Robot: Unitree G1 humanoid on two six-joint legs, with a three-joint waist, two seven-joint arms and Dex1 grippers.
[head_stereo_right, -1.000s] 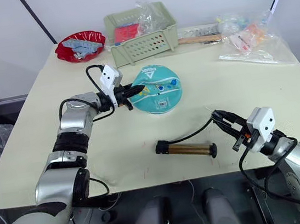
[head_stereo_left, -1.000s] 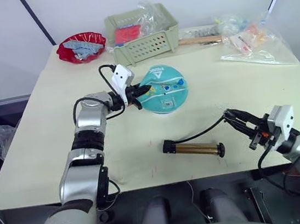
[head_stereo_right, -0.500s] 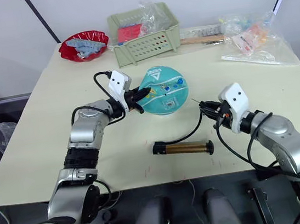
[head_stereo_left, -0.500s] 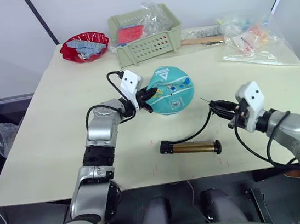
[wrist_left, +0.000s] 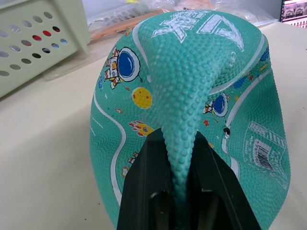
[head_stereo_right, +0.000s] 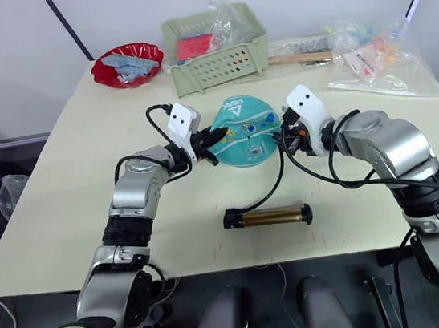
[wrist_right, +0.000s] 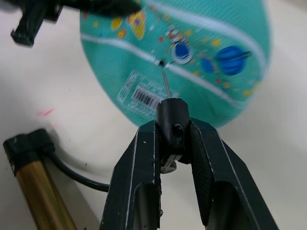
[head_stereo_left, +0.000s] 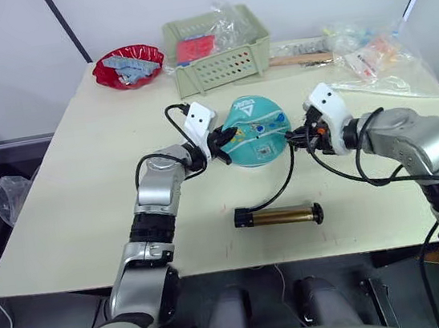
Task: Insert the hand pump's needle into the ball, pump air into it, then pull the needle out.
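Cream table (head_stereo_left: 70, 200): left gripper (head_stereo_left: 226, 137) jaws pinch ball (head_stereo_left: 257, 131), right gripper (wrist_right: 173, 139) jaws clamp needle (wrist_right: 165, 85).

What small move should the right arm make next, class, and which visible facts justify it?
Probably ease the right end effector forward so the needle meets the dark valve hole on the ball: the tip sits just short of it, and the left end effector pinches a fold of the ball.
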